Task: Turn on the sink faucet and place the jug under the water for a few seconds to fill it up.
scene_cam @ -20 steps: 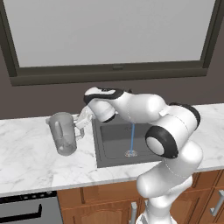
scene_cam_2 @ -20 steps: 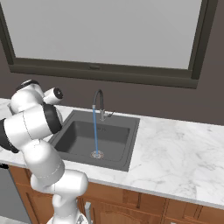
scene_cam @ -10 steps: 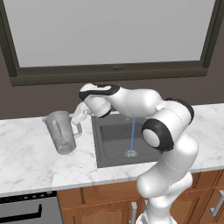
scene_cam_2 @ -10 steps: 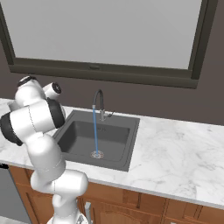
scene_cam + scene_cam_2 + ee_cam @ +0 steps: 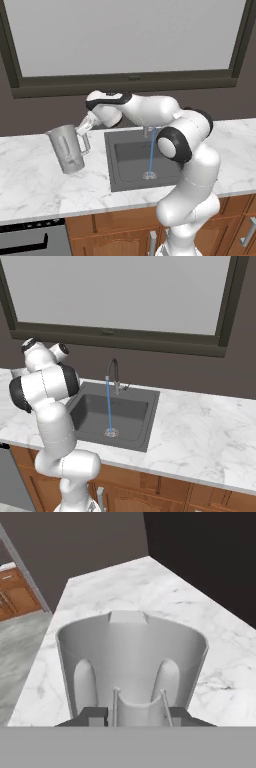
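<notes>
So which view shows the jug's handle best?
The hand view: the handle sits dead centre between the end effector fingertips, against the jug wall. The left base view shows the handle small, from the side, under the end effector. In the right base view the arm stands where the jug would be.

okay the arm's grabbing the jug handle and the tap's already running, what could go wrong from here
The gripper is shut on the jug by its handle alone, high on one side, so the jug may swing or tip further.

The jug hangs tilted above the counter left of the sink; carried too low, its base could catch the sink's edge.

The water is a thin stream, so a slightly off placement would leave the jug unfilled.
</notes>
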Motion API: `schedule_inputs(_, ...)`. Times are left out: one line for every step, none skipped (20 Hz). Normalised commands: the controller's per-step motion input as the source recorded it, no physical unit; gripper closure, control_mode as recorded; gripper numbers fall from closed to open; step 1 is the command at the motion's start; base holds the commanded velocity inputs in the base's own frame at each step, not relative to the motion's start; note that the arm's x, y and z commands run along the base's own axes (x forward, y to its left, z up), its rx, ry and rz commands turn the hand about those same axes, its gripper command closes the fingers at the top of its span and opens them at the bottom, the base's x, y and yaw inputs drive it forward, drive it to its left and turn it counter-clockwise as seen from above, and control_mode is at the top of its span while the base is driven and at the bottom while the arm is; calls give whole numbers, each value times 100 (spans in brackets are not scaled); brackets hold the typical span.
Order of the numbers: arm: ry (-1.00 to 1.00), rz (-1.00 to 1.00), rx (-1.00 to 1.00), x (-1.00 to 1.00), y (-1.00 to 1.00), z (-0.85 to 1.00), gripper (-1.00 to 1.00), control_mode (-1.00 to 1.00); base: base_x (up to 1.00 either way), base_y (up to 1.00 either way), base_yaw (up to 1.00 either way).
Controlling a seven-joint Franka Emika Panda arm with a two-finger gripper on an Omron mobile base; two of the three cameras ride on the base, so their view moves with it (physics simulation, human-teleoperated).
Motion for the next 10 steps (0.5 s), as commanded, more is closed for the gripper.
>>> schedule_inputs(8,3,-1,2,34,-14,100,-100,0,0,0)
schedule_inputs(4,3,-2,0,34,-16,100,-100,0,0,0)
schedule_inputs(4,3,0,0,30,-14,100,-100,0,0,0)
schedule_inputs(2,3,0,0,25,-14,100,-100,0,0,0)
schedule_inputs(0,5,0,0,23,-16,100,-100,0,0,0)
schedule_inputs(0,3,-4,0,16,-9,100,-100,0,0,0)
schedule_inputs(0,1,-5,0,16,-11,100,-100,0,0,0)
schedule_inputs(0,1,-3,0,19,-11,100,-100,0,0,0)
schedule_inputs(0,2,-1,0,17,-12,100,-100,0,0,0)
schedule_inputs(0,2,0,0,16,-6,100,-100,0,0,0)
